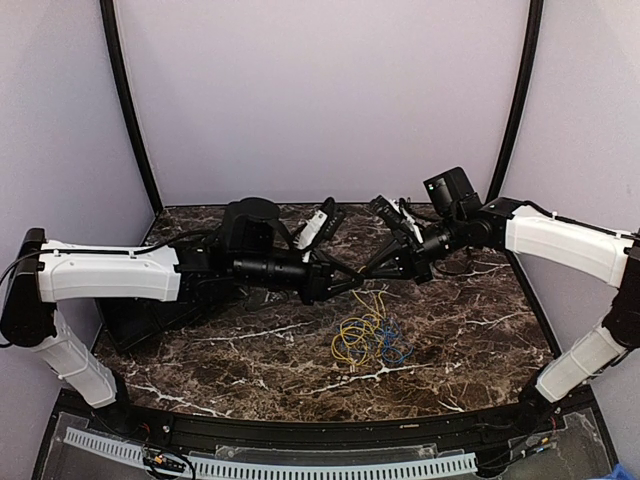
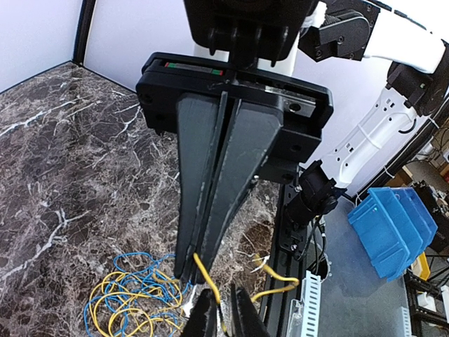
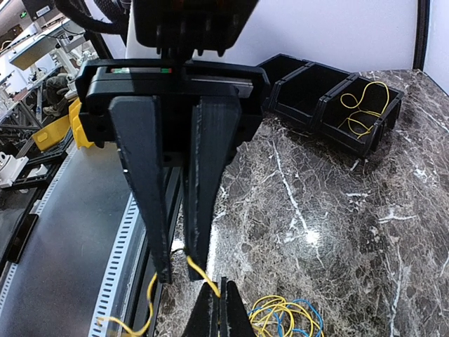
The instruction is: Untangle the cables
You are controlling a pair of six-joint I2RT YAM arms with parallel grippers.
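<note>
Closest to the left wrist camera, the left gripper (image 2: 197, 272) has its jaws slightly apart around a yellow strand (image 2: 206, 279), which runs out of sight into the right gripper (image 3: 179, 272). That gripper's hold on the strand is unclear. The cables (image 1: 370, 340) lie heaped on the table (image 1: 200, 350) just below, cut off in both wrist views.

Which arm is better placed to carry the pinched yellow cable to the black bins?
Left, probably: the left gripper is closing on the yellow cable, and the black bins sit on that side of the table. The right gripper's hold is unclear.
</note>
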